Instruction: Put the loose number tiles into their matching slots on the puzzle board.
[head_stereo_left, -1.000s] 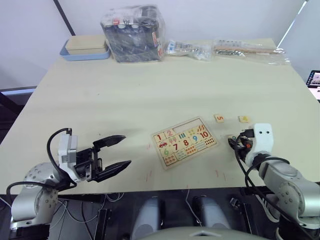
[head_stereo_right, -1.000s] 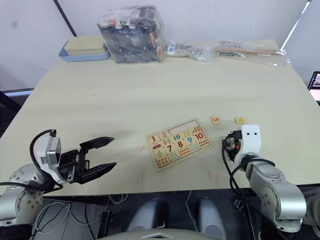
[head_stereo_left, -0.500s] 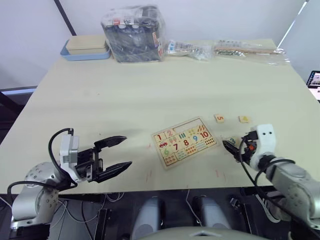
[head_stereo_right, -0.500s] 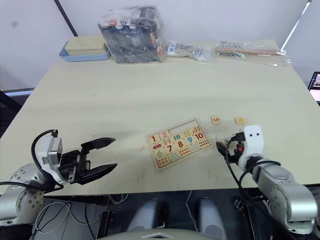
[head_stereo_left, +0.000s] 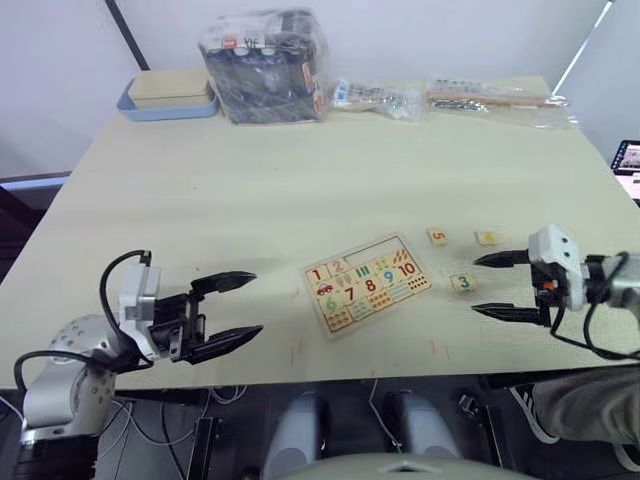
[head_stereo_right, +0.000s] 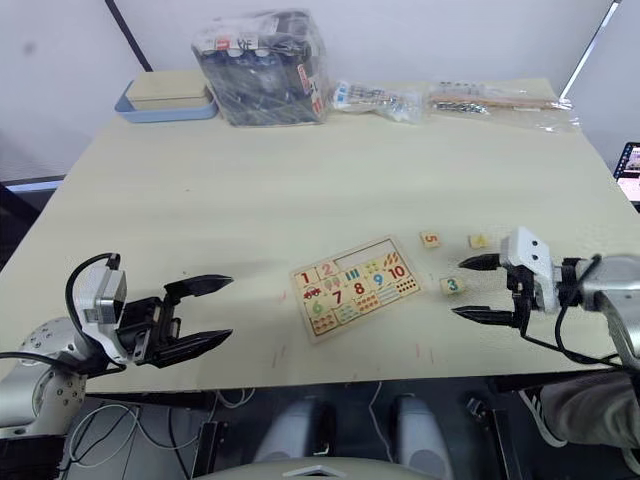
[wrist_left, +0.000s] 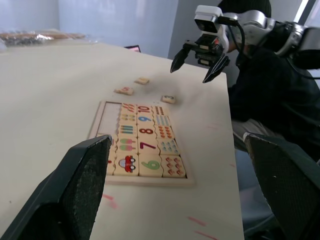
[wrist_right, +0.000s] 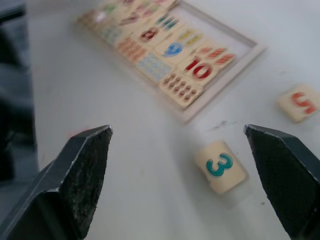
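Puzzle board (head_stereo_left: 368, 282) lies flat on the tabletop (head_stereo_left: 300, 180) near its front edge, its top row partly unfilled. Three loose tiles lie to its right: the 3 tile (head_stereo_left: 461, 283) nearest, the 5 tile (head_stereo_left: 438, 236) and another tile (head_stereo_left: 488, 238) farther back. Right claw (head_stereo_left: 496, 286) hovers spread wide beside the 3 tile, empty. Left claw (head_stereo_left: 238, 306) is spread wide and empty, well left of the board.

- We see a blue tray (head_stereo_left: 168, 106) holding a beige box (head_stereo_left: 172, 87) at the far left corner of the table (head_stereo_left: 300, 180).
- Just beside it stands a bulky clear plastic bag (head_stereo_left: 268, 66) of dark items.
- Further along the far edge lie two flatter clear packets (head_stereo_left: 378, 97) (head_stereo_left: 492, 97).
- A screen (head_stereo_left: 628, 157) glows off the table's right edge.
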